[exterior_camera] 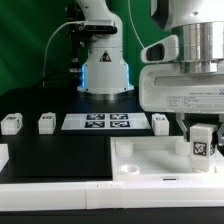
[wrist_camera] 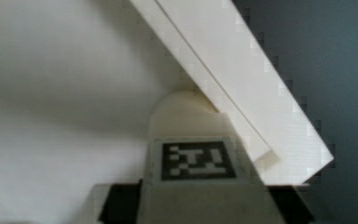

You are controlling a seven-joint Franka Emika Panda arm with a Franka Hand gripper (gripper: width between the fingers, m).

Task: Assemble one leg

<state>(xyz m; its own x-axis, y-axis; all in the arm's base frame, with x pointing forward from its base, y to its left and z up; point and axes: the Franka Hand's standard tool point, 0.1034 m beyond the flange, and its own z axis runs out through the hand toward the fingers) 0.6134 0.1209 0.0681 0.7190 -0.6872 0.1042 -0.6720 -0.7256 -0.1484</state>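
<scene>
My gripper is shut on a leg, a small white post with a black-and-white tag, held upright over the right end of the large white tray-like part. In the wrist view the leg sits between the dark fingers, and its far end lies close to the part's raised rim. I cannot tell whether they touch. Three more legs lie on the black table: one, another and a third.
The marker board lies flat between the loose legs. The robot's base stands behind it. Another white part shows at the exterior view's left edge.
</scene>
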